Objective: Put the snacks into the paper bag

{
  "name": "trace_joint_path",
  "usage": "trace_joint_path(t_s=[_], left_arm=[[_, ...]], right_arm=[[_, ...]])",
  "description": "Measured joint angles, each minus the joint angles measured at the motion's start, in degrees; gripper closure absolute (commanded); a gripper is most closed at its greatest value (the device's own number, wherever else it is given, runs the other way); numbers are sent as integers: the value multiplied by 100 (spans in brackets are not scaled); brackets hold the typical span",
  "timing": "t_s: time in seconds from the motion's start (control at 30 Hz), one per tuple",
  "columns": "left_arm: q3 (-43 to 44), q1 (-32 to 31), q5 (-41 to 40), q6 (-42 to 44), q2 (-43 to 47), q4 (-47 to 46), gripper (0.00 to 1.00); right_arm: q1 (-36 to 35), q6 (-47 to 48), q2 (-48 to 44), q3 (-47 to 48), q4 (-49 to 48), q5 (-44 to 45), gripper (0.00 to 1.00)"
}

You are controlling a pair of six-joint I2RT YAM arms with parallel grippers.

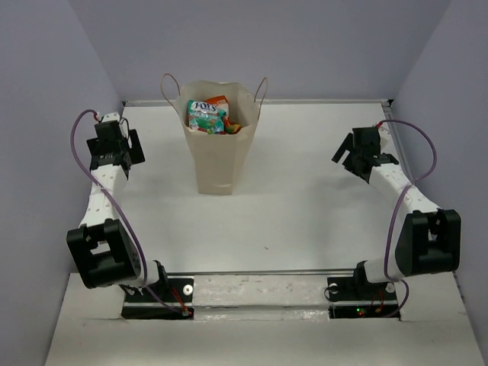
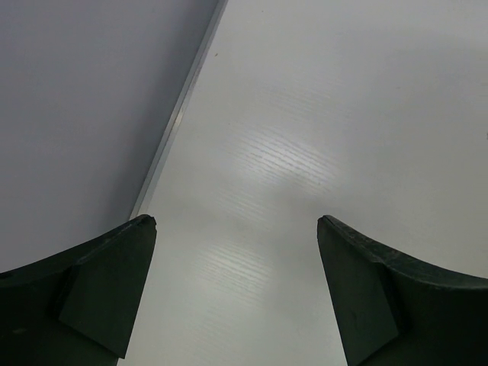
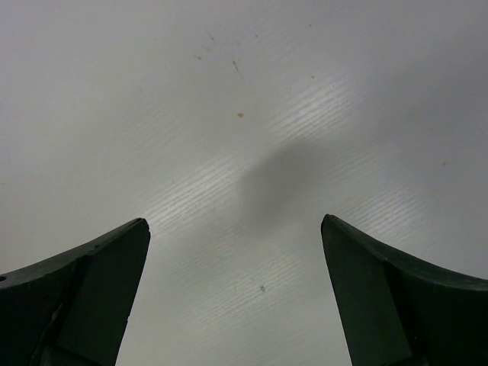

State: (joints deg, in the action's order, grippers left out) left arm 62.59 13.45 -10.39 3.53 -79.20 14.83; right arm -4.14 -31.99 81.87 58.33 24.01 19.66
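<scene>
Paper bag (image 1: 219, 156): one, cream-white, upright at the far middle of the table (image 1: 305, 217), mouth open.

Cord handles (image 1: 169, 85): two brown loops, one at each side of the mouth.

Snacks (image 1: 213, 118): inside the bag, tops showing at the mouth. From above I count one teal packet (image 1: 204, 116) in front and one orange packet (image 1: 219, 101) behind it. More coloured bits lie to their right; number cannot be told.

Writing: dark letters edged in white on the teal packet, only partly readable.

Left gripper (image 2: 236, 221): jaws wide apart, only table surface between them, near the left wall (image 2: 84, 114), well apart from the bag.

Right gripper (image 3: 235, 221): jaws wide apart, only table surface between them, at the right side, well apart from the bag.
</scene>
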Motion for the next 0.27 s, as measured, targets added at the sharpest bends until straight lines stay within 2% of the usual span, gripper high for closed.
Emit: trace_joint_path(t_s=[0.27], left_arm=[[2, 0, 168, 7, 0, -52, 1]], right_arm=[[0, 7, -15, -26, -258, -22, 0]])
